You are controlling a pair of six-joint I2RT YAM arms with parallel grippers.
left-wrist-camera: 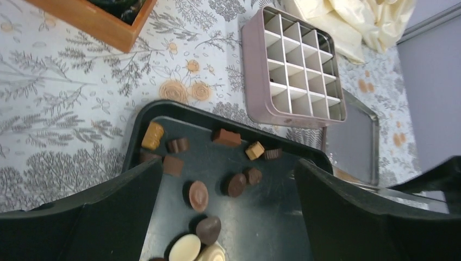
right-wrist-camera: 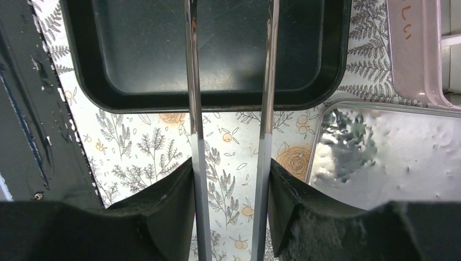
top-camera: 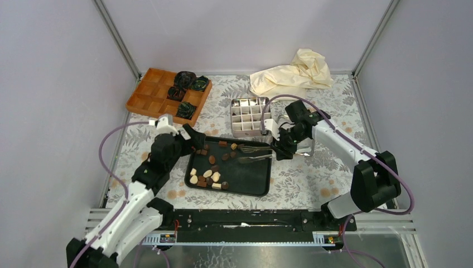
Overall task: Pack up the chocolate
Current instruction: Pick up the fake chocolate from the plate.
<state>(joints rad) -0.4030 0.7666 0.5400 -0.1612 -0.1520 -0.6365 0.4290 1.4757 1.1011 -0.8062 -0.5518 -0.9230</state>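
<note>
Spread over the left half and the far-edge middle of the black tray (top-camera: 249,180): the chocolate (top-camera: 207,174), dark, tan and cream pieces, with the cells of the divided tin (top-camera: 249,117) just beyond the tray's far edge looking empty. At the tray's right edge, the right gripper (top-camera: 277,146), pinching a pair of steel tongs (top-camera: 254,154) by both arms, tong tips apart with nothing between them. Long axis of the tongs across the tray, right to left, tips aimed at the pieces. Nearest to them, a few brown bits just off the tips toward the far edge; the cream cluster farther on, toward the near-left corner. Over the far-left corner, the left gripper (top-camera: 190,140), fingers spread wide and empty, farther from most pieces than the tong tips, and judged the clumsier tool for things this small. Probably called for next: a short reach leftward along that same axis, tips straddling one brown piece, then a squeeze. The lid (right-wrist-camera: 391,157) flat on the table under the right wrist, touching the tin or merely beside it, cannot tell which. No brand or label readable; only faint reddish marks on the tin's pink side in the right wrist view, cut off and illegible.
</note>
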